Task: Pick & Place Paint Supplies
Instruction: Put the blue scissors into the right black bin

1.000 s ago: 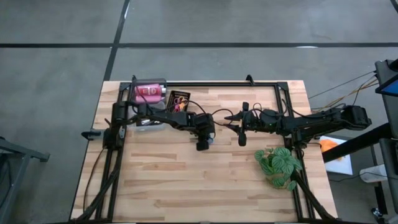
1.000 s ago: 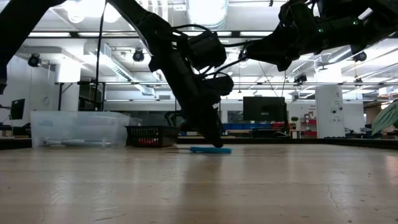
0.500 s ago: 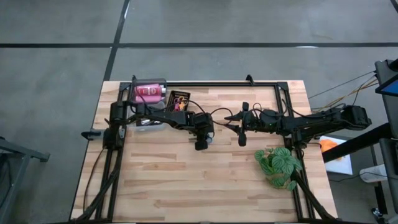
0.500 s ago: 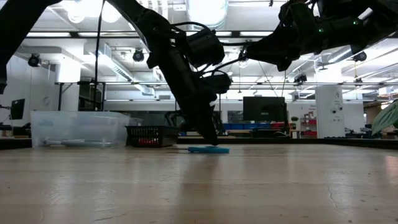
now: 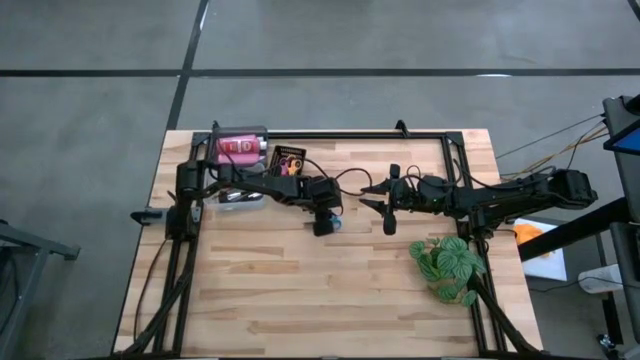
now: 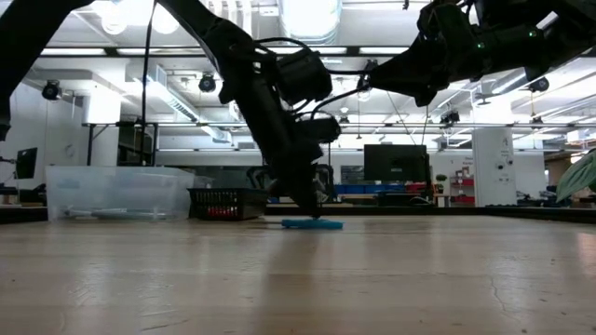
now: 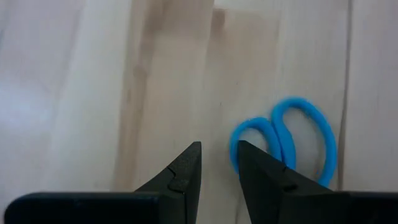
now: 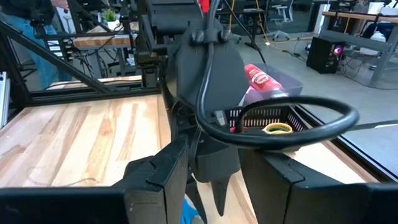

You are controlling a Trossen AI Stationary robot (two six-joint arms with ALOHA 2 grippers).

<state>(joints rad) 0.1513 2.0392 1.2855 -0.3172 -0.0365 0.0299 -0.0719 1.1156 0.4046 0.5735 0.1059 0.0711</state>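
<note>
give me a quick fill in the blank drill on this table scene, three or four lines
1. The scissors lying flat on the table by the left gripper have ____ handles.
2. In the high view, the leafy plant sits near the ____ arm.
3. The paint bottle at the table's far left corner is ____.
4. The right gripper hangs ____ the table, not touching it.

Missing words: blue; right; pink; above

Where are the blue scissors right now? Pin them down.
The blue scissors lie flat on the bare wood near the table's middle, right beside the left gripper's fingertips, with the right gripper hovering farther right.
</note>
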